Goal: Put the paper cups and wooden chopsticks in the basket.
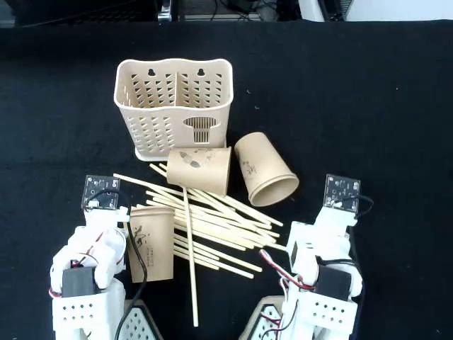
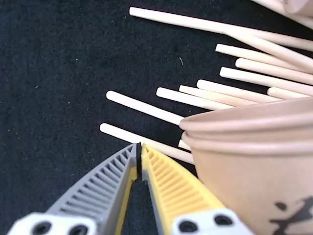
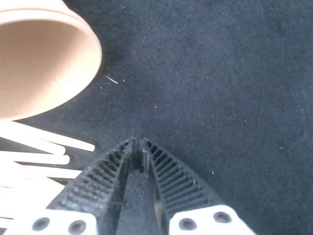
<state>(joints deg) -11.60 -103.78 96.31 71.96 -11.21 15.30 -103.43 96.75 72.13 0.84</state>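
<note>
Paper cups (image 1: 200,168) and chopsticks (image 1: 212,223), strewn on desk (image 1: 375,106) between basket (image 1: 173,106) and near edge; left pincer (image 2: 140,152) and right pincer (image 3: 138,147) pressed together, empty; advised: spread left pincer wide, take nearest cup (image 1: 151,243) by rim.

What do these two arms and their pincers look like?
The left arm and right arm are white with black motor blocks, red and black cables and a dark circuit board each. The left pincer has one grey and one yellow ribbed finger; the right pincer is black, ribbed, on white bases.
</note>
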